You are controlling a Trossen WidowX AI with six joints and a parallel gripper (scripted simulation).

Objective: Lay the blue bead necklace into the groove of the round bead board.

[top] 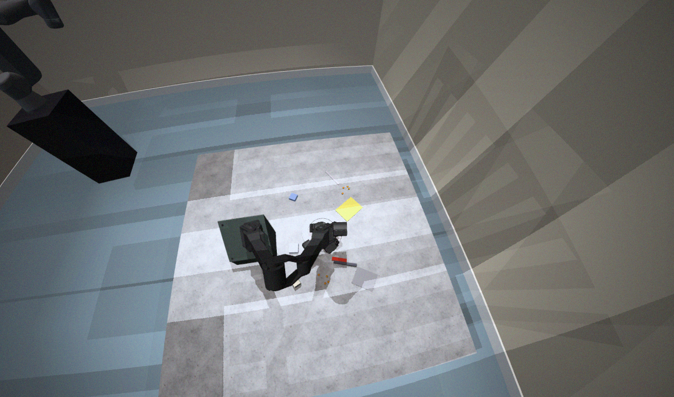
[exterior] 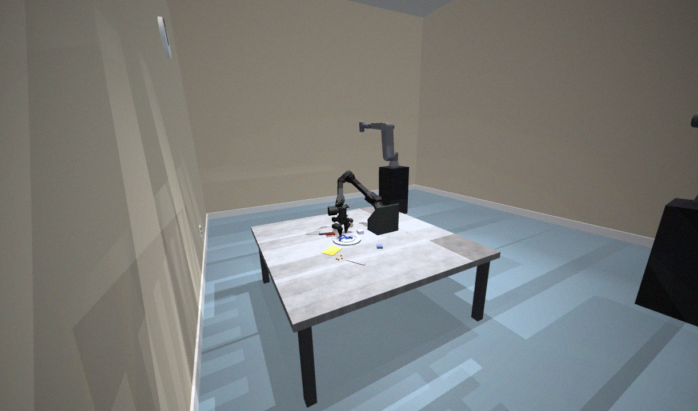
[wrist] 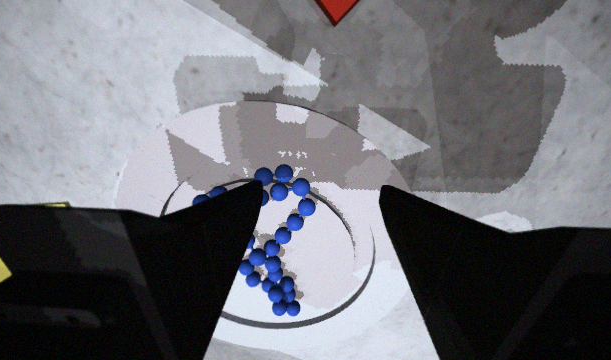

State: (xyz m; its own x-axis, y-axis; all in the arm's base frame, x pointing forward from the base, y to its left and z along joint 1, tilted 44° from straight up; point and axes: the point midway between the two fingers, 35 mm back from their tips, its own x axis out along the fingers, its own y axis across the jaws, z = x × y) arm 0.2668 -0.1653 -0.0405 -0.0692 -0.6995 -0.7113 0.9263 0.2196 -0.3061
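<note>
The round white bead board (wrist: 255, 135) (exterior: 355, 242) lies on the table, with a dark circular groove line. The blue bead necklace (wrist: 295, 222) (exterior: 345, 238) lies bunched on it. In the wrist view a few beads are at the groove line's far side, a strand runs inward across the inner disc, and a clump sits inside the near edge. The right part of the groove line holds no beads. My gripper (wrist: 321, 191) (exterior: 343, 233) is open low over the board, with the strand between and below its fingers. The left finger hides the necklace's left part.
A yellow sheet (top: 348, 209) (exterior: 332, 250) lies beside the board. A red-handled tool (top: 338, 259) (exterior: 329, 233) (wrist: 336, 9) lies past its far side. A blue block (top: 293, 197) (exterior: 379, 246), a thin rod (exterior: 355, 262) and small orange pieces (top: 347, 187) lie around. The dark arm base (exterior: 384, 220) stands nearby.
</note>
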